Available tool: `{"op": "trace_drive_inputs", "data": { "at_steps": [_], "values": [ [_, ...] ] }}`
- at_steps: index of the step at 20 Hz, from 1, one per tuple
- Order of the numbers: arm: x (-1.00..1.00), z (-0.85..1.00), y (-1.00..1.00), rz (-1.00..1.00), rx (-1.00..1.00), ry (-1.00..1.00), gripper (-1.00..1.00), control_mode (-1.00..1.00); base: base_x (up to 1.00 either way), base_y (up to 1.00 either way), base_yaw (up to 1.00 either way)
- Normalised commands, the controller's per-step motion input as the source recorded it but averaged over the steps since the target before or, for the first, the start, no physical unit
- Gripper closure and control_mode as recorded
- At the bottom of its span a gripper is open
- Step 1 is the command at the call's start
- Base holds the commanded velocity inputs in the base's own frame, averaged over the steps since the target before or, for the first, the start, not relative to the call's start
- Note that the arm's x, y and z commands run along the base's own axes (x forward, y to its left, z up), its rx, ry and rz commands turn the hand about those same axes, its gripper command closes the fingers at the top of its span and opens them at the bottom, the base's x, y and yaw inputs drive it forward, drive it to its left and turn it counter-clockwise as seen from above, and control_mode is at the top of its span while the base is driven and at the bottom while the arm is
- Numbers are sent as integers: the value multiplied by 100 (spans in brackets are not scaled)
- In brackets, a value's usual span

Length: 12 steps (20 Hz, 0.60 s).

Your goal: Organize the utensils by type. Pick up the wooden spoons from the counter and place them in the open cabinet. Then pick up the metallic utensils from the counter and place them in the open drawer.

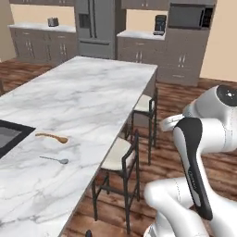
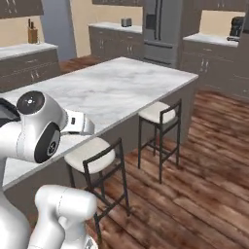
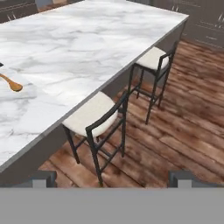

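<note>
The wooden spoon (image 1: 53, 137) lies on the white marble counter (image 1: 88, 92) near a dark sink, and its bowl shows at the left edge of the hand view (image 3: 12, 84). A slim silver metal spoon (image 1: 56, 160) lies just in front of it. My gripper (image 3: 113, 179) is open and holds nothing. It hangs off the counter's edge above the stools and the wooden floor, well to the right of both spoons. The open cabinet and the open drawer are out of view.
Two black-framed stools with pale seats (image 1: 121, 155) (image 1: 145, 103) stand along the counter's right side, also seen from the hand (image 3: 94, 114) (image 3: 154, 59). The sink (image 1: 9, 136) is set into the counter at left. Dark cabinets, a fridge (image 1: 95, 25) and a microwave line the far wall.
</note>
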Motion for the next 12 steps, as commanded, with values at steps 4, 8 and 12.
{"op": "trace_drive_inputs", "data": {
  "at_steps": [4, 8, 12],
  "values": [
    [0, 0, 0, 0, 0, 0, -100, 100, 39, -1, 87],
    [0, 0, 0, 0, 0, 0, -100, 100, 51, -1, 78],
    [0, 0, 0, 0, 0, 0, -100, 100, 59, -8, 72]
  ]
}}
